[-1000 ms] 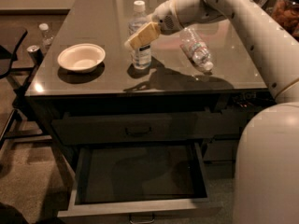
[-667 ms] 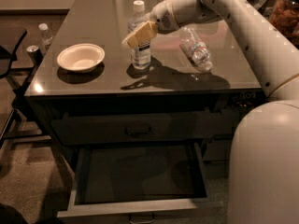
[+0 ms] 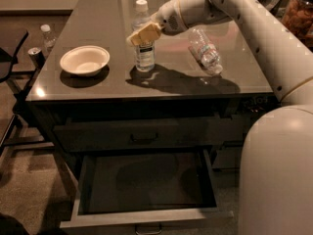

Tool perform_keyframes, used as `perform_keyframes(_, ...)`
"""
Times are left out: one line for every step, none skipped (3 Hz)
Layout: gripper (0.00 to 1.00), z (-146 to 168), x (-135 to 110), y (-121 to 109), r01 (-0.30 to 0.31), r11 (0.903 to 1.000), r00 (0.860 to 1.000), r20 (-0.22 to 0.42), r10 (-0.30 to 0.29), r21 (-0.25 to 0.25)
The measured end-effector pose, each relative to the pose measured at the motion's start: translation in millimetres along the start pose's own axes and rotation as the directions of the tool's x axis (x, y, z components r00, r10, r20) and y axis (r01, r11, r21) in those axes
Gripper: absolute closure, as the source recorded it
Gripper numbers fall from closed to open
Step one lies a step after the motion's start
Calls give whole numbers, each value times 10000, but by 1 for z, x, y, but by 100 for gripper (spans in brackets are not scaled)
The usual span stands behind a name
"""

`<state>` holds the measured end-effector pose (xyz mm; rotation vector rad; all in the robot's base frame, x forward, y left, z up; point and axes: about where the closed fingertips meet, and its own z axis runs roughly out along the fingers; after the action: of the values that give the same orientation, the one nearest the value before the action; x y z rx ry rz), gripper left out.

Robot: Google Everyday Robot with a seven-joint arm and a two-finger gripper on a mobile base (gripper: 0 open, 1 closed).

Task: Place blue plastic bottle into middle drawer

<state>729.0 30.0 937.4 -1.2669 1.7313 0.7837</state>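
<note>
The blue plastic bottle [image 3: 145, 53] stands upright on the dark table top [image 3: 98, 13], near its middle, white cap up. My gripper [image 3: 139, 35] reaches in from the right and sits at the bottle's upper body, in front of it and overlapping it. The bottle's base rests on the table. The middle drawer [image 3: 146, 218] is pulled open below the table's front edge, with a dark flat inside that holds nothing and a small bar handle [image 3: 147, 228] on its front.
A smaller ribbed clear bottle [image 3: 205, 50] lies on its side right of my gripper. A white bowl [image 3: 84, 60] sits at the left. The top drawer with a black handle [image 3: 143, 138] is closed. A small bottle [image 3: 46, 33] and a can [image 3: 34, 55] stand left of the table.
My gripper has moved a little to the left along the bottle's upper body. The bottle has shifted slightly to the left; the bowl and the drawer have not moved.
</note>
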Motion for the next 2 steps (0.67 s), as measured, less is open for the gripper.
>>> perform_keyframes(65, 0, 0, 0, 0, 10000, 10000, 0, 0, 0)
perform_keyframes(88, 0, 0, 0, 1, 10000, 10000, 0, -1, 0)
